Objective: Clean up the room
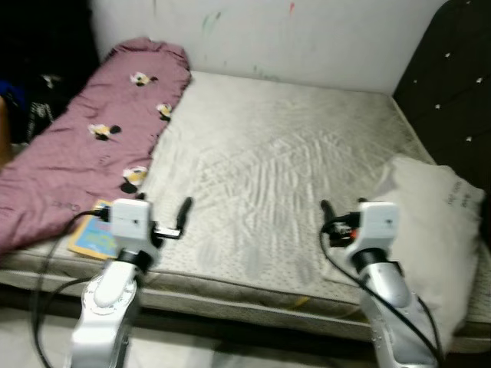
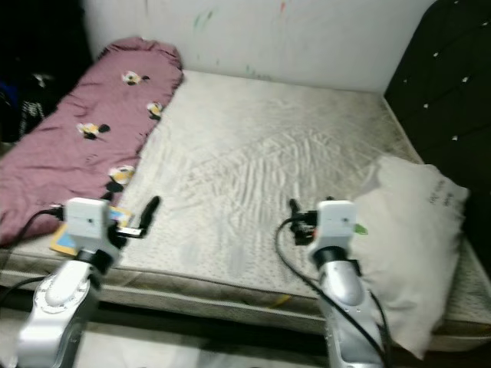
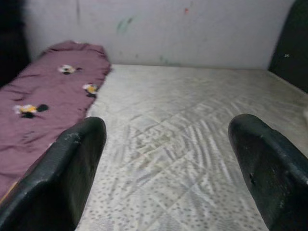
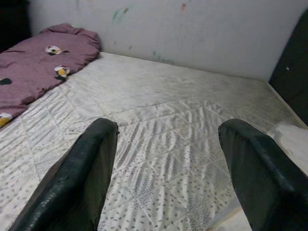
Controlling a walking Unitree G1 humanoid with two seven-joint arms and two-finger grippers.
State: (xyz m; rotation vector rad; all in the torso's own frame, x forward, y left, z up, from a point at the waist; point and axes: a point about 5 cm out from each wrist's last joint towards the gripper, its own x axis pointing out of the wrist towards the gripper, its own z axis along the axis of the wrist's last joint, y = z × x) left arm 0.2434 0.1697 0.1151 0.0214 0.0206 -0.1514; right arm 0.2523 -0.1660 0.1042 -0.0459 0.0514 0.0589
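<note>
Left gripper (image 1: 182, 217): you see it low in the left of the head frame, over the near edge of the mattress. Your left wrist camera shows its two black fingers (image 3: 62, 178) spread wide with nothing between them.

Right gripper (image 1: 325, 215): low and right of centre in the head frame, level with its partner and over the same near strip of the mattress. Your right wrist camera shows its fingers (image 4: 77, 183) also set wide apart, holding nothing.

Book (image 1: 93, 236): a colourful, yellow-edged book lies at the lower left, just behind and beside your left arm's wrist housing, partly tucked against the blanket. It sits to the left of the left gripper, not between its fingers.

Pillow (image 1: 430, 230): a white pillow slumps at the lower right, just beside your right arm, at the mattress's right edge.

Mattress (image 1: 284, 169): bare, quilted, off-white, running from bottom centre up to the wall.

Blanket (image 1: 84, 146): a pink, cartoon-printed blanket lies in a long roll along the left side, from middle left to upper left.

Headboard (image 1: 453, 84): dark and tufted, in the upper right.

Wall (image 1: 307, 34): pale, with faint coloured marks, across the top.
</note>
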